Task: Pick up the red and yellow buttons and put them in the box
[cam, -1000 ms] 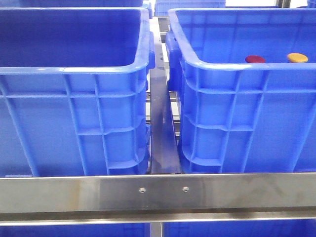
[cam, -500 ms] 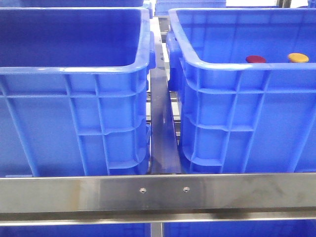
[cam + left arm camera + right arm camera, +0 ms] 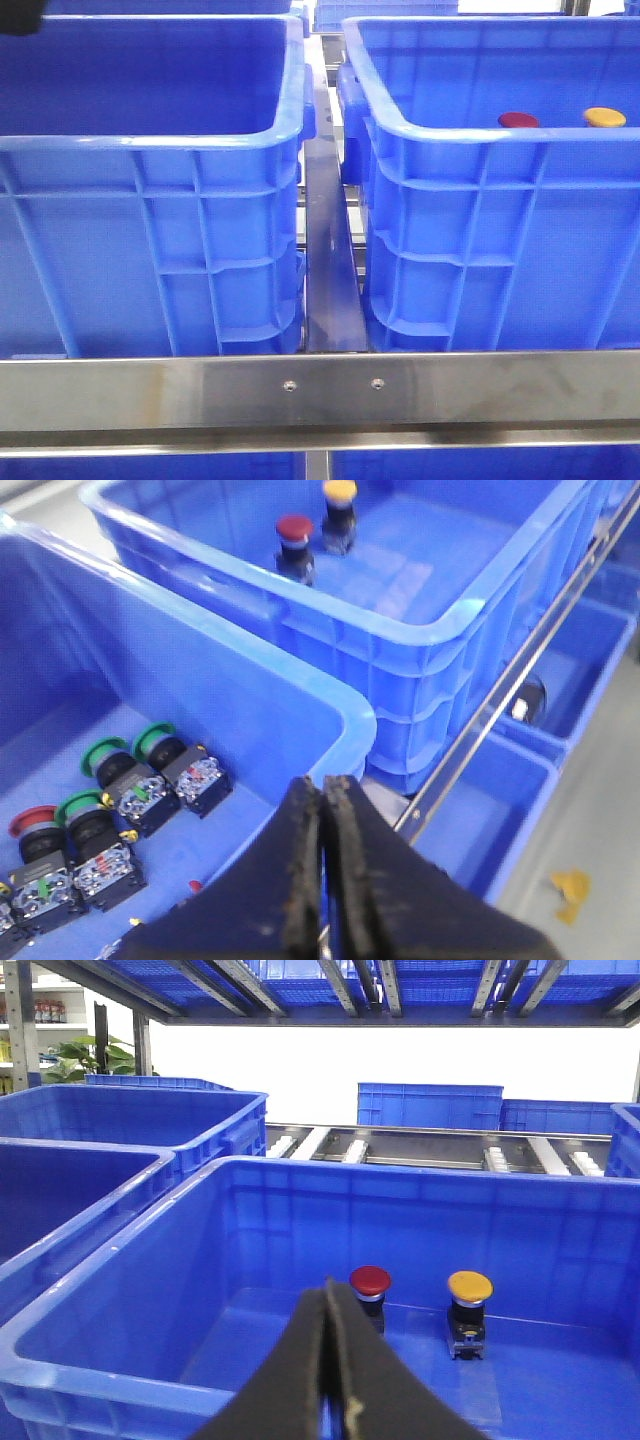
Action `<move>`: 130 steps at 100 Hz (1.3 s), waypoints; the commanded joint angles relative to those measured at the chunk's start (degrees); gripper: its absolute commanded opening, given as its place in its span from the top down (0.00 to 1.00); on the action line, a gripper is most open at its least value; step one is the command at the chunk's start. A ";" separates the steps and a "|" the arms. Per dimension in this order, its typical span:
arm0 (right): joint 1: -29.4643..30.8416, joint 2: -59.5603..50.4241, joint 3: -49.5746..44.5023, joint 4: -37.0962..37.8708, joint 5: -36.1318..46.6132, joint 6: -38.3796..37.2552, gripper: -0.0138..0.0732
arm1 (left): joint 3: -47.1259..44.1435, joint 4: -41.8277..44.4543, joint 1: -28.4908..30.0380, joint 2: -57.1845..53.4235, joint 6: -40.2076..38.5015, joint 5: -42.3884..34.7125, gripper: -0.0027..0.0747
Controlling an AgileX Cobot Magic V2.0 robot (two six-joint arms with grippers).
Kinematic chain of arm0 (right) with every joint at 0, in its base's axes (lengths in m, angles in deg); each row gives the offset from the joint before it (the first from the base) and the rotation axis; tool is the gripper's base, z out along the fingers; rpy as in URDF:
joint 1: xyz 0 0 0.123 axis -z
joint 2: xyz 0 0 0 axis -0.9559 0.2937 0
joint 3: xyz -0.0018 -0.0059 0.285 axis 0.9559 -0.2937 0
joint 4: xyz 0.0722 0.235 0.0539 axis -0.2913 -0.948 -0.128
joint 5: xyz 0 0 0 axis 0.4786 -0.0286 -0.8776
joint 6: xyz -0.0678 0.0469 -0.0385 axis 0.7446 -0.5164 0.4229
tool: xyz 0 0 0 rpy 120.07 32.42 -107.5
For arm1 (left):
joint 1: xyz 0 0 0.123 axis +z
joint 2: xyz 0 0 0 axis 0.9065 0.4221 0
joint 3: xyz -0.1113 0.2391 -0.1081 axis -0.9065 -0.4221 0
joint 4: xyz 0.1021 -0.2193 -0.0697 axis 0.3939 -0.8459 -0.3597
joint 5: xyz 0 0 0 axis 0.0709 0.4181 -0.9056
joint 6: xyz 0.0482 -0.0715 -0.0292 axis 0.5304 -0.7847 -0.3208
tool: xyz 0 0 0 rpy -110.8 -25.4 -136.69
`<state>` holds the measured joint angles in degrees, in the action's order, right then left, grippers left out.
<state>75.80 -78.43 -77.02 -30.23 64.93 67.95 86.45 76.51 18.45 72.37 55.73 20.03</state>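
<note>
The red button (image 3: 517,120) and the yellow button (image 3: 604,117) stand upright side by side on black bodies inside the box (image 3: 480,135), the bright blue crate on the right. In the right wrist view the red button (image 3: 370,1280) and the yellow button (image 3: 470,1286) sit near the far wall, beyond my right gripper (image 3: 328,1285), which is shut and empty above the box's near side. My left gripper (image 3: 322,785) is shut and empty over the corner of the left crate (image 3: 340,705). From there the red button (image 3: 294,528) and the yellow button (image 3: 339,490) show in the box (image 3: 420,635).
The left crate (image 3: 150,140) holds several other push buttons, green-headed (image 3: 155,742) and red-headed (image 3: 30,822). A steel strip (image 3: 325,250) runs between the crates and a steel rail (image 3: 320,385) crosses in front. More blue crates (image 3: 430,1105) stand behind, others lower down (image 3: 580,670).
A dark shape has come into the top left corner of the front view. The buttons and crates have not moved.
</note>
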 commanded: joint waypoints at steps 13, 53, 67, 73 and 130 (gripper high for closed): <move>0.29 0.53 1.66 -0.62 -0.54 0.28 0.92 | -2.92 -0.44 -0.59 -5.03 -0.63 -8.38 0.99; 0.29 0.53 1.66 -0.62 -0.59 0.28 0.92 | -3.71 -4.18 3.75 -6.98 -0.63 -7.42 0.99; 0.29 0.53 1.66 -0.62 -0.59 0.28 0.92 | -3.71 -4.59 9.32 -6.98 -0.63 -7.42 0.99; 0.29 0.53 1.66 -0.62 -0.59 0.28 0.92 | -3.71 -4.59 11.79 -6.98 -0.63 -7.47 0.99; 0.29 0.53 1.66 -0.62 -0.61 0.28 0.92 | -14.13 -1.54 37.66 -25.60 -6.31 -11.17 0.99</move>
<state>75.80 -78.43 -77.02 -30.23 64.86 67.95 73.11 74.01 52.61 49.74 53.83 13.64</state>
